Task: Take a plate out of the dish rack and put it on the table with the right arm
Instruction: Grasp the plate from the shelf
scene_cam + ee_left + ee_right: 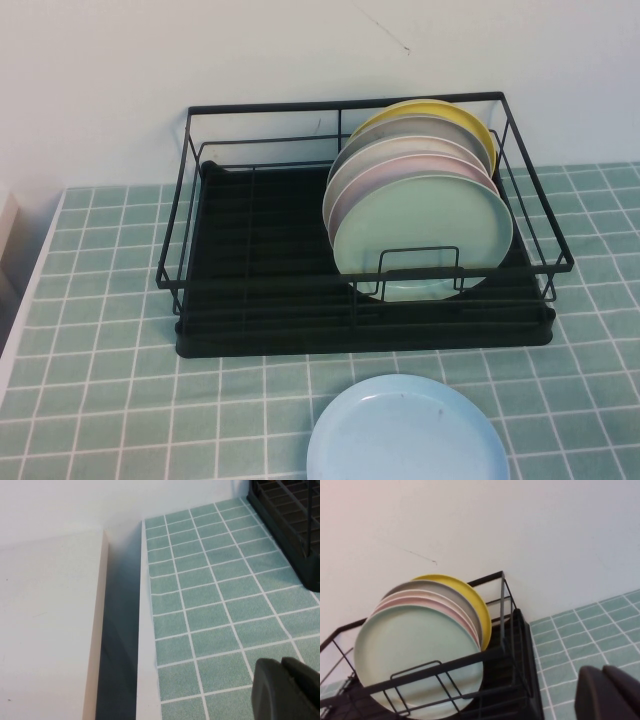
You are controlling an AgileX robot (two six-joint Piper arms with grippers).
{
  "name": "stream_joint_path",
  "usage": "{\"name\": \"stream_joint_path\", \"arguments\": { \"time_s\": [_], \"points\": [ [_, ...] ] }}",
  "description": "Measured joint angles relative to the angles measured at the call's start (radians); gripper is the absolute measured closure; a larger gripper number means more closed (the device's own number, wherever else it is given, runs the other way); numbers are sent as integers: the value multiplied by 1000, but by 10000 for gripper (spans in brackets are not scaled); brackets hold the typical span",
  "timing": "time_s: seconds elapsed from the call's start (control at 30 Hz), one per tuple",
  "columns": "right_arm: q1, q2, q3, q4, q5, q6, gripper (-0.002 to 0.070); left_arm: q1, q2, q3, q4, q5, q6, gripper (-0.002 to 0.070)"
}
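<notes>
Upright in the dish rack [250, 110], the plate [425, 232] faces the right claw, not the left, their openings indiscernible.

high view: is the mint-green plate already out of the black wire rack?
No, the round pale mint-green plate stands on edge at the front of the plate stack inside the rectangular black wire dish rack.

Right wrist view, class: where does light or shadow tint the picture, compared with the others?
Right wrist view: pinkish cast on the wall above the plate; right gripper dark. Left wrist view: deep shadow beside the table; left gripper dark. High view: even light.
</notes>
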Motion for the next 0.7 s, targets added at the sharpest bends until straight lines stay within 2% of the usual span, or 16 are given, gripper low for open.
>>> {"name": "stream_joint_path", "arguments": {
  "time_s": [0.53, 0.7],
  "points": [
    [0, 0, 0, 164, -38, -3, 678, 0, 0, 0, 0, 0, 0, 678],
    [0, 62, -20, 177, 58, -3, 678, 0, 0, 0, 0, 0, 0, 678]
  ]
}}
